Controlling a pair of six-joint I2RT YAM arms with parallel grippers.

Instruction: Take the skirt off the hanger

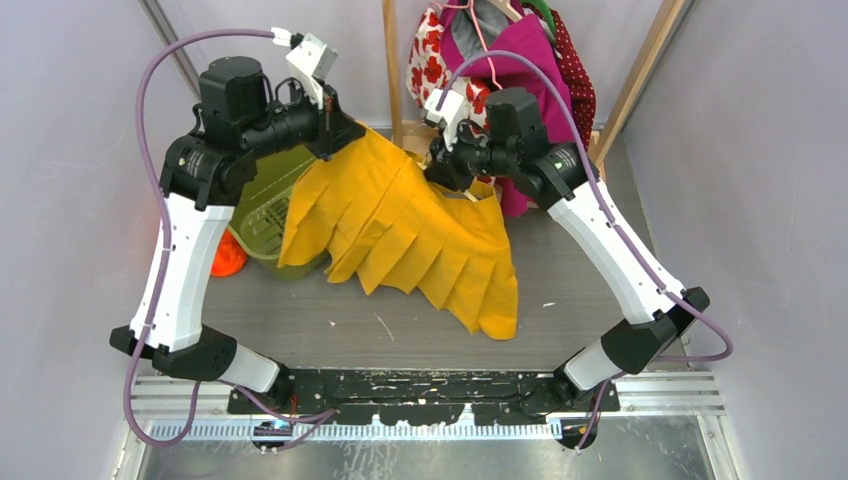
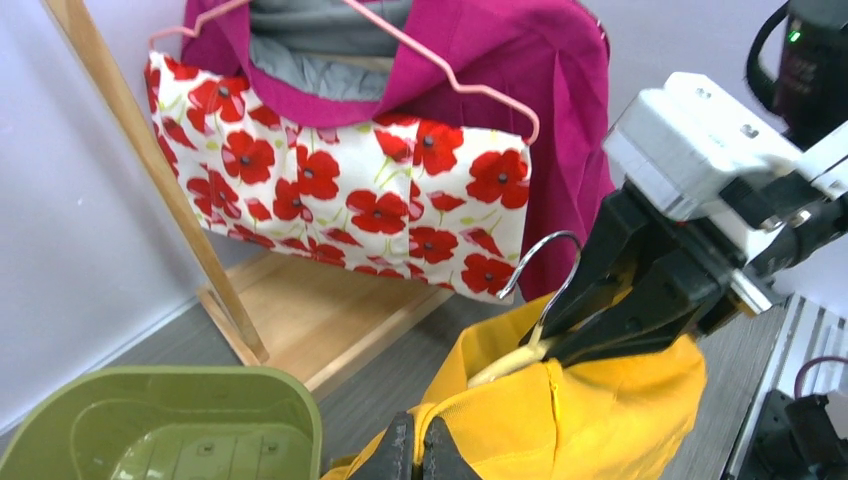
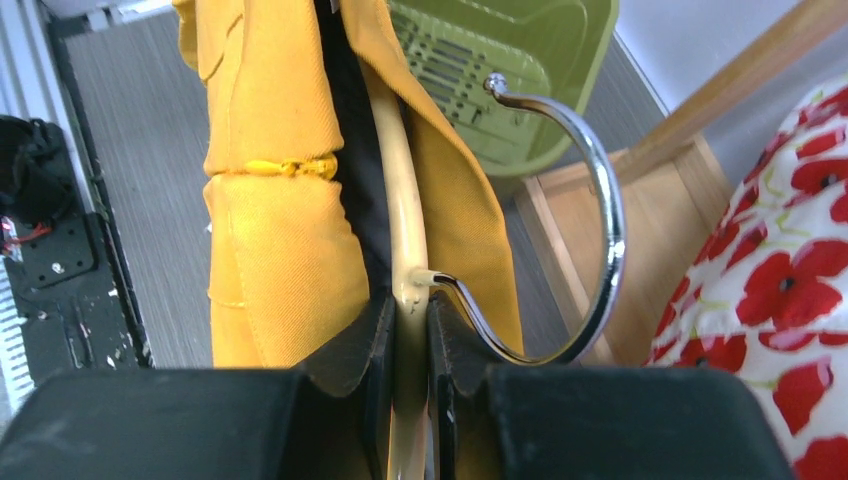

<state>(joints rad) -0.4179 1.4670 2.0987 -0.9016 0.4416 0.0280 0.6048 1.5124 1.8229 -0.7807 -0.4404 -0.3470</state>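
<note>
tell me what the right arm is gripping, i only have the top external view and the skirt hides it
Observer: The right jaws are shut on the cream hanger bar, just below its chrome hook.
Operator: and the left, fabric or hanger
Observer: Fabric only: the left jaws pinch the yellow skirt near its waist, apart from the hanger.
Operator: is the skirt off the hanger yet
Observer: No, yellow fabric lies on both sides of the bar.

The desk (image 1: 400, 330) lay open before the skirt (image 1: 400, 220); a green bin (image 1: 262, 215) (half covered) beside it and a clothes rack (image 1: 392, 70) behind blocked passage.
</note>
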